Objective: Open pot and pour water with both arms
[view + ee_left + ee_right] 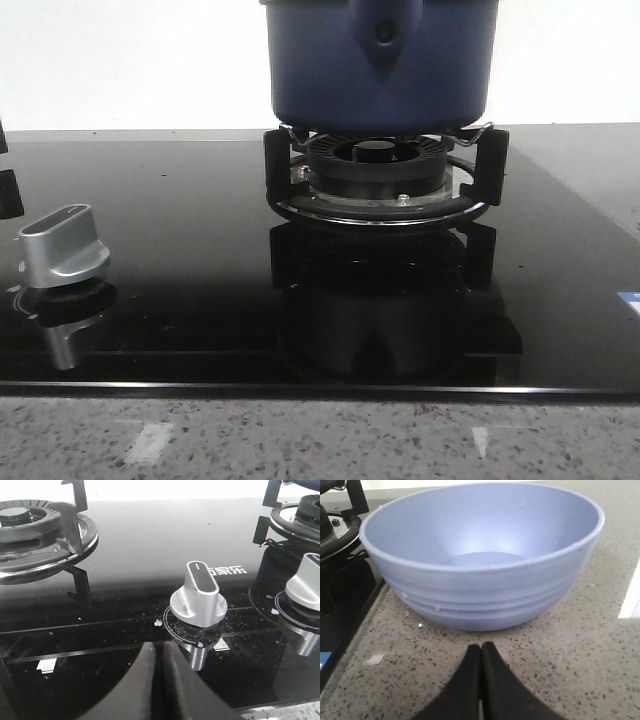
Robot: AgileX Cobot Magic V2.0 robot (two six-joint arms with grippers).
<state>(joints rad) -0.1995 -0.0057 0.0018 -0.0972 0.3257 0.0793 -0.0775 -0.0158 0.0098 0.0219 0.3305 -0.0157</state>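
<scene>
**Pot on the burner, both arms low and not yet engaged**

Pot [380,65] sits on the gas burner's black pan support [385,170] at the far middle of the glass cooktop [180,230] in the front view; its top and any lid are cut off by the frame, so whether it is covered cannot be told. Left gripper [161,680] has its fingers pressed together on nothing, low over the glass just short of a silver control knob [199,597]; right gripper [481,680] is likewise pinched closed and empty, over the speckled counter [560,655] in front of a pale blue bowl [480,560] that looks empty. Judged from this, opening comes first; each arm should rise clear of the knob and bowl rim, spread its fingers before approaching, and take the lid from above so the pot does not slide on the support.
</scene>
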